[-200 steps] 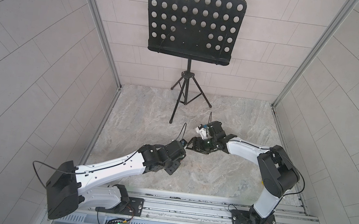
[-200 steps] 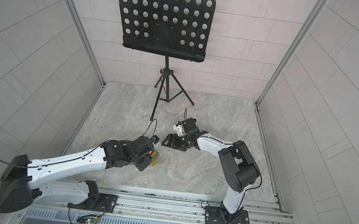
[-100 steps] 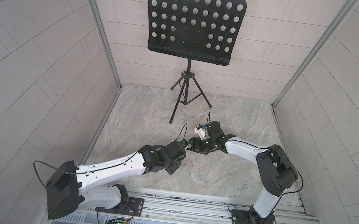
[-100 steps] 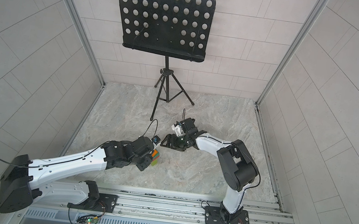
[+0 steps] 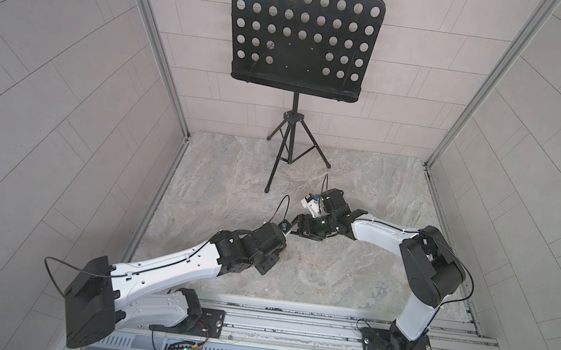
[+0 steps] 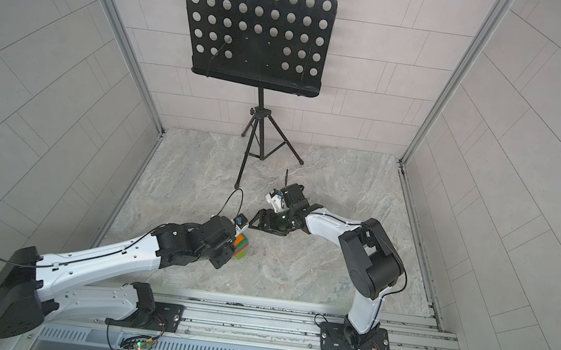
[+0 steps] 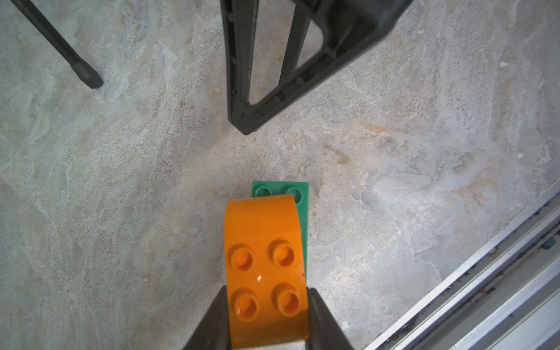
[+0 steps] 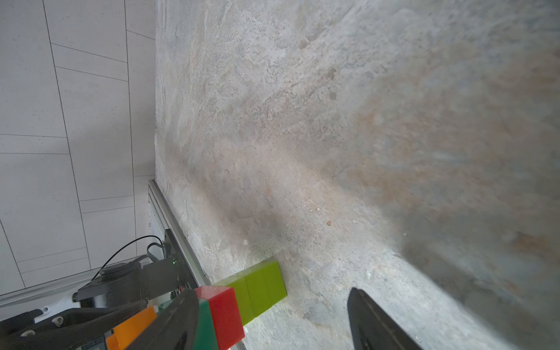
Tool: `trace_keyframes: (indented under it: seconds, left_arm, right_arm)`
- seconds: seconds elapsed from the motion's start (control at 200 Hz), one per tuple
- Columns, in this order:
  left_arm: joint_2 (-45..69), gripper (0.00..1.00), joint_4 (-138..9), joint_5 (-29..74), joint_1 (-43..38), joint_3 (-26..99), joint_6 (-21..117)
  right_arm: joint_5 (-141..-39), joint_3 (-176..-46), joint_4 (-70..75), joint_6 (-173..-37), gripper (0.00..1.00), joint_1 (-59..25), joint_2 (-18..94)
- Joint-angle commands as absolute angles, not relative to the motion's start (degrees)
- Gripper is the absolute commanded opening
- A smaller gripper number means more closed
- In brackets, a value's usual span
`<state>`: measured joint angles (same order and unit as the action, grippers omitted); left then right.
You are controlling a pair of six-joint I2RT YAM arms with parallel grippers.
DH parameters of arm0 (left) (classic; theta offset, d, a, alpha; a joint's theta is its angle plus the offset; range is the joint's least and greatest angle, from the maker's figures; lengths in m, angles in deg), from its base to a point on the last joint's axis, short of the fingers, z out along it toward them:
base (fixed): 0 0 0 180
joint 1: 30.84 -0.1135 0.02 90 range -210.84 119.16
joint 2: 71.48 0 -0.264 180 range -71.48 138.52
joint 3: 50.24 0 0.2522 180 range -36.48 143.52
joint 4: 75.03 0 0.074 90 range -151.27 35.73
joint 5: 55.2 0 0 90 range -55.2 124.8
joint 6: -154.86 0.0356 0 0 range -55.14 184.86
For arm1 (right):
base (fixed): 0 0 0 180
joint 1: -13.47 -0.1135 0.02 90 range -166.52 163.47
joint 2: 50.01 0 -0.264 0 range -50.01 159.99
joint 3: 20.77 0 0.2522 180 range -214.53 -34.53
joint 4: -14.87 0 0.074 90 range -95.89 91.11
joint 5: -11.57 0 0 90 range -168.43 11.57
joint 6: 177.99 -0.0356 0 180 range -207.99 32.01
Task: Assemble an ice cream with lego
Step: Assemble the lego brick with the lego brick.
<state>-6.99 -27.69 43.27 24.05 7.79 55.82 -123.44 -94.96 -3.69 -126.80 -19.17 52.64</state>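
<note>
**Lego ice cream pinched at its orange cap, left of the middle of the marbled worktop.**

The left fingers press on either side of the cap, and the dark green layer shows just under it. In the right wrist view the red layer and the lime-green stem come next. The stem's end seems to touch the worktop, though the angle leaves that unsure. The right fingers are spread wide and hold nothing; they sit near the build but apart from it. A black music stand stands well behind, by the back wall.
</note>
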Motion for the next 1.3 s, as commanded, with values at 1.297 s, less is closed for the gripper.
trace_keyframes:
  seconds: [1.297]
  left_arm:
    - [-3.4,0.18,-27.9,37.0,21.4,8.8,56.8]
  right_arm:
    - [-124.8,-96.7,-4.5,-125.6,0.82,-20.6,54.3]
